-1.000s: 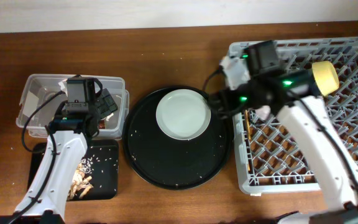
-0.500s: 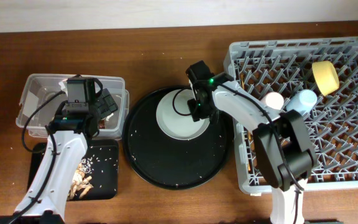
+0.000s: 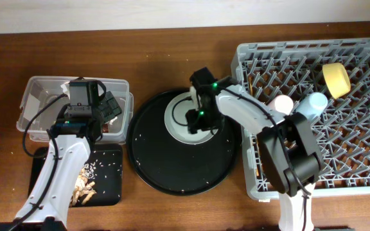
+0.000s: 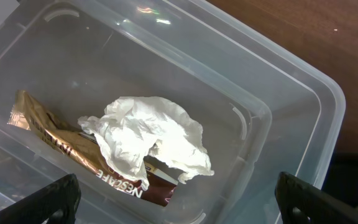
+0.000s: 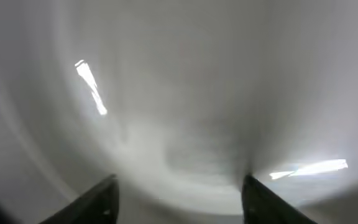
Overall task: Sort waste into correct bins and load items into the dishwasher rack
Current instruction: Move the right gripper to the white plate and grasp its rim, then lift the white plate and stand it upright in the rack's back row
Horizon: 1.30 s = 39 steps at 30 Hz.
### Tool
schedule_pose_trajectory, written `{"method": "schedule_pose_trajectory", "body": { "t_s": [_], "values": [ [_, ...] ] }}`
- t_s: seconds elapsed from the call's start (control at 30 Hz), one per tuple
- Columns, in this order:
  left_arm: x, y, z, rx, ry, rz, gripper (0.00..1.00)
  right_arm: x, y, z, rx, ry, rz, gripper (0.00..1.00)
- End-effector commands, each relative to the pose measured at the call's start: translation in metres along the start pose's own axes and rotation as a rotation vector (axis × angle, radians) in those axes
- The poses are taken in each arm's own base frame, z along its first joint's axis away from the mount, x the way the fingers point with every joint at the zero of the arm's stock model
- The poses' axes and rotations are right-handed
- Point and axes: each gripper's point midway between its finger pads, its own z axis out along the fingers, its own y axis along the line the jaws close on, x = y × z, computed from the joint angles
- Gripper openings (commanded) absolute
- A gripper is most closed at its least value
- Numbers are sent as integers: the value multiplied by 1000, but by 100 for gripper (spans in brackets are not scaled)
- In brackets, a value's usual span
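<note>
The pale round plate lies on the large round black tray; it fills the right wrist view. My right gripper is open right over the plate, fingertips close to its surface. My left gripper is open above the clear box; its fingers spread over the crumpled white napkin and brown wrapper inside the clear box. The grey rack holds the yellow bowl, pink cup, blue cup and chopsticks.
The shallow black tray at front left holds food scraps and rice grains. Rice grains dot the round tray. Brown table surface lies behind the trays.
My right arm swung left from the rack to the plate, then lowered onto it. The left arm has not moved.
</note>
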Motion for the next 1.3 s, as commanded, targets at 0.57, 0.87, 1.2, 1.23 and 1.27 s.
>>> {"method": "schedule_pose_trajectory", "body": {
  "t_s": [0.57, 0.87, 1.2, 1.23, 1.27],
  "values": [
    [-3, 2, -1, -8, -11, 13, 99, -17, -29, -95, 182, -228, -75, 59],
    [-3, 2, -1, -8, -11, 13, 99, -29, -68, -36, 186, -176, -10, 34],
    [-2, 2, -1, -10, -7, 14, 99, -19, -71, 14, 182, -81, -19, 22],
    [-2, 2, -1, -10, -7, 14, 99, -18, -72, 15, 183, -77, -18, 19],
    [-2, 2, -1, -10, -7, 14, 99, -18, -71, 15, 178, -73, -17, 8]
  ]
}}
